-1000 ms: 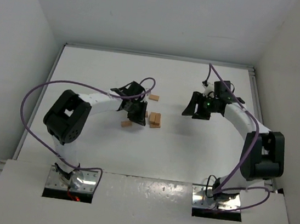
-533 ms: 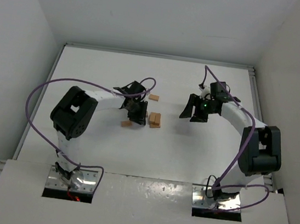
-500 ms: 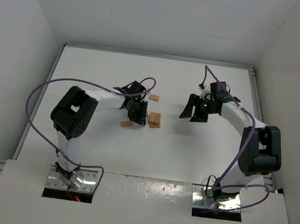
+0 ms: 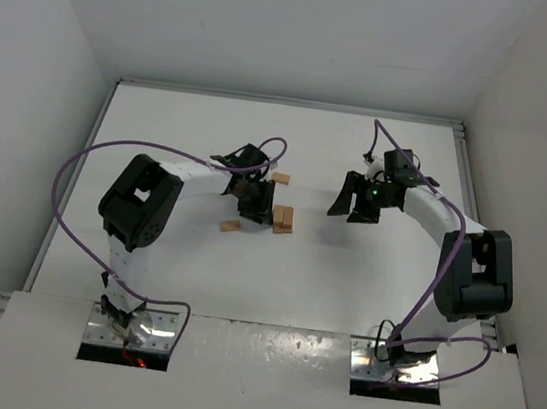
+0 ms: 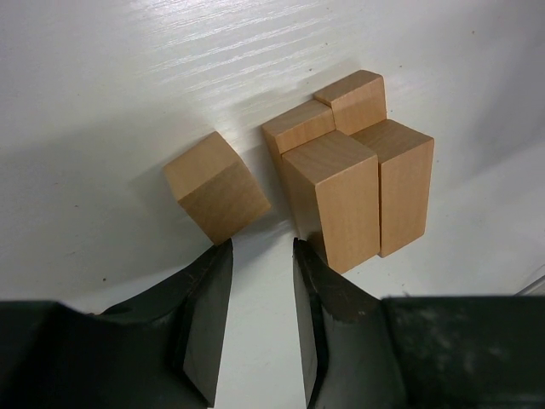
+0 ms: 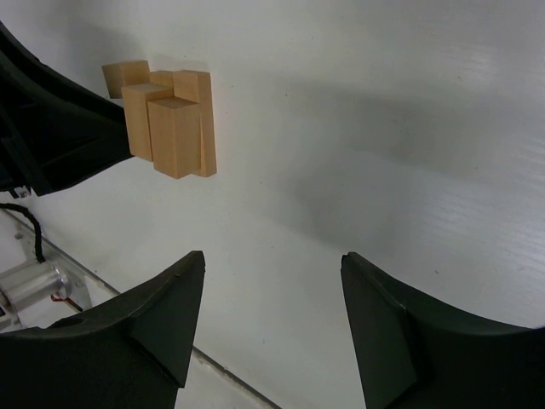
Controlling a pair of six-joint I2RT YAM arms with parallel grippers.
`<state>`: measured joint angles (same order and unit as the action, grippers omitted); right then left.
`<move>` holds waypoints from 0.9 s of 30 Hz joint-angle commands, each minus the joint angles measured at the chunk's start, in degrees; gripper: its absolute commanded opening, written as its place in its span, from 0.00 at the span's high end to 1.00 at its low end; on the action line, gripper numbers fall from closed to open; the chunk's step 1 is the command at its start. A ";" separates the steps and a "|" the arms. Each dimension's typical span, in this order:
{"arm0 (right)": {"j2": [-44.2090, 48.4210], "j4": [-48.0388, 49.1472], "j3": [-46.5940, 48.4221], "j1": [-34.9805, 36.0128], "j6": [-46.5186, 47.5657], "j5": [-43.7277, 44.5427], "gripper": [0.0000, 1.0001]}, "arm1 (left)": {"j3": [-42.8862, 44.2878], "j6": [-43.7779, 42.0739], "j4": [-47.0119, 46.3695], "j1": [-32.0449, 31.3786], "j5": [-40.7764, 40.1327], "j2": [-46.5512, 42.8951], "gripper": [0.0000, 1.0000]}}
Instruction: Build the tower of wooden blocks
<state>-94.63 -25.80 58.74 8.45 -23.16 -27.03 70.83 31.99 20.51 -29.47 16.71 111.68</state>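
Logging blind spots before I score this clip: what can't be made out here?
Top view: the tower is too small to count its blocks.
Left wrist: the tower's rear blocks are half hidden behind the front blocks.
Right wrist: a loose block is partly covered by the tower; the left arm hides the table beyond.

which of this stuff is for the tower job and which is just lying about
For the job:
tower
cube beside it
far block
near block
left gripper
right gripper

Just there:
cables
table
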 commanded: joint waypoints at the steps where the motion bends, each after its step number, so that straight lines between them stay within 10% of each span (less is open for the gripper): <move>1: 0.76 0.84 0.59 0.25 -0.40 -0.39 0.34 | 0.54 -0.17 0.58 0.65 -0.63 1.53 0.59; 14: 0.32 1.37 0.85 0.43 -0.49 -0.84 0.34 | -1.13 -0.17 0.58 0.65 -0.63 -0.14 0.56; 27: -6.61 3.91 5.42 6.67 0.31 4.17 0.87 | -9.04 -2.10 -0.03 3.46 -6.16 -9.81 0.64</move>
<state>-99.59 -24.84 60.93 13.63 -22.44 -25.08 62.43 31.33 20.67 -27.07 12.21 104.20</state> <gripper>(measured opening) 0.191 0.376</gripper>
